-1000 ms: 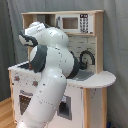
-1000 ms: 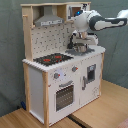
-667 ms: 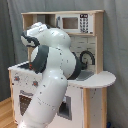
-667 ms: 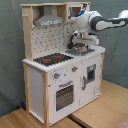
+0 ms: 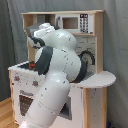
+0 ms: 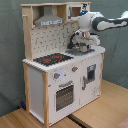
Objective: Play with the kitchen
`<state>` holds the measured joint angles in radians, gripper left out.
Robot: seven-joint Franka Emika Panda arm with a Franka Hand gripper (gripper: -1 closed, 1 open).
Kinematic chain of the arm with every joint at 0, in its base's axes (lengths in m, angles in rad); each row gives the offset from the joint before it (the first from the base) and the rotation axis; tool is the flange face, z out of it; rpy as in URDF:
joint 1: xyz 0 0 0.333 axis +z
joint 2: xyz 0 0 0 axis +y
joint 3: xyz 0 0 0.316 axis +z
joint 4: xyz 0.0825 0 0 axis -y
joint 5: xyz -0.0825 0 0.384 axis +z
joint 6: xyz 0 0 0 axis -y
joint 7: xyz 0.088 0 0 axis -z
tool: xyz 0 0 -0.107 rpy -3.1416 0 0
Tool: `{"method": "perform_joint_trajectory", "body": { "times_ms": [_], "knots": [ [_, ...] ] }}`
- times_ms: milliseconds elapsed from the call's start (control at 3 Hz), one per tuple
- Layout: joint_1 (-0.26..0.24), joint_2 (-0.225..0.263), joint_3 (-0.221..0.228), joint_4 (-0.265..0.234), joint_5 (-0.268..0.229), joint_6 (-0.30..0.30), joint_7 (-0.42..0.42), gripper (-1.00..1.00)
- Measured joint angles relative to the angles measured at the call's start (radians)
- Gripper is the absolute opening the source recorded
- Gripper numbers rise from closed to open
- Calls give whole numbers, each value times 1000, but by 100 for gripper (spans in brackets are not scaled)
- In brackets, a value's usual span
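The tall white and light-wood toy kitchen [image 6: 60, 75] stands on a light wooden floor [image 6: 100, 112] in front of a grey curtain [image 6: 10, 50]. In the second exterior view its black stovetop with red rings [image 6: 52, 59] lies toward the second exterior view's left end of the worktop, with a grey extractor hood [image 6: 48, 20] above it and a dotted pegboard back wall [image 6: 52, 37] between the two. Below sit two small knobs [image 6: 56, 76] and a glazed oven door [image 6: 64, 96].

The white robot arm [image 6: 102, 21] reaches in from the second exterior view's right, and its dark hand [image 6: 81, 46] hangs low over the sink end of the worktop, close to the surface. Whether its fingers are apart or together cannot be told.

In the first exterior view the arm's bulky white body [image 5: 57, 70] fills the foreground and hides most of the worktop. The microwave with its keypad [image 5: 72, 22] shows on the top shelf, and a rounded white side shelf [image 5: 97, 80] juts out at the first exterior view's right.
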<state>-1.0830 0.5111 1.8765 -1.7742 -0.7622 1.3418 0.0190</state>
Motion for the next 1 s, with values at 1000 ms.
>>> {"method": "perform_joint_trajectory", "body": {
  "times_ms": [1000],
  "knots": [
    [-16, 51, -125, -73, -21, 228, -96, -100]
  ]
}}
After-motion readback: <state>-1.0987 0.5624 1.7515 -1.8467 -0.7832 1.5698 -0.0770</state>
